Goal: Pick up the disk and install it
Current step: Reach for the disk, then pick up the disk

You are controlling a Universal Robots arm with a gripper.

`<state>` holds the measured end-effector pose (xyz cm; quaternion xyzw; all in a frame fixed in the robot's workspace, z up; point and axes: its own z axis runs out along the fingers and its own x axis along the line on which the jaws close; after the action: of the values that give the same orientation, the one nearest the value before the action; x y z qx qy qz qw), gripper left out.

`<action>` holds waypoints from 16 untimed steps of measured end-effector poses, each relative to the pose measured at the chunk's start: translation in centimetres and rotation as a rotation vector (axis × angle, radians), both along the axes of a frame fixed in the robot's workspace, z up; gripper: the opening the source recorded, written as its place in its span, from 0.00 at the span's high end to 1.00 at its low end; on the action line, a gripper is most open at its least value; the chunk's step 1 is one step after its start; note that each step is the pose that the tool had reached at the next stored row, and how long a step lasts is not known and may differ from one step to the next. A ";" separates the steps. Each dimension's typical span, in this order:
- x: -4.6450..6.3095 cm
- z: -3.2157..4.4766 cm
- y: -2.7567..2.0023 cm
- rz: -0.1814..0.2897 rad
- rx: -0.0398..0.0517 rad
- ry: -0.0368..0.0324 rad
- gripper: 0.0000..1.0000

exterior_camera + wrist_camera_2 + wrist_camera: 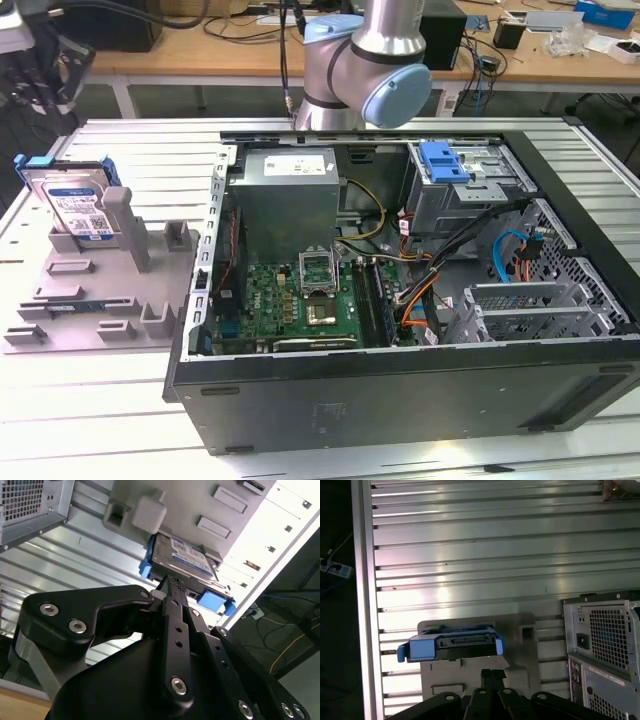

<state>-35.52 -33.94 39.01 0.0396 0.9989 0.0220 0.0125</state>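
The disk [80, 205] is a silver-grey drive with a blue-and-white label in a blue carrier. It leans upright in a slot of the grey holder plate [100, 300], at the exterior view's left. My black gripper [42, 70] hangs above and behind the disk, apart from it. In the second wrist view the gripper [172, 584] points at the near edge of the disk [182, 555], its fingers pressed together with nothing between them. In the first wrist view the gripper [492, 674] sits just short of the disk [452, 647], which shows edge-on.
An open computer case [400, 400] lies on the ribbed metal table [90, 420] beside the holder plate. Inside are a motherboard [300, 300], cables, and a metal drive cage with a blue bracket [443, 160]. The arm's base [365, 60] stands behind the case.
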 end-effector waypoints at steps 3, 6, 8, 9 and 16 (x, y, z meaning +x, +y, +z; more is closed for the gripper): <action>-1.3 -0.04 0.56 0.000 0.0000 0.0000 0.89; -2.3 -0.07 1.04 0.000 0.0000 0.0000 0.89; -3.1 -0.10 1.45 0.000 0.0001 0.0000 0.89; -3.3 -0.11 1.55 0.000 0.0000 0.0000 0.89; -4.0 -0.14 1.95 0.000 -0.0025 0.0000 0.89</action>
<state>-39.50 -32.00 38.88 0.0398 0.9989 0.0208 0.0126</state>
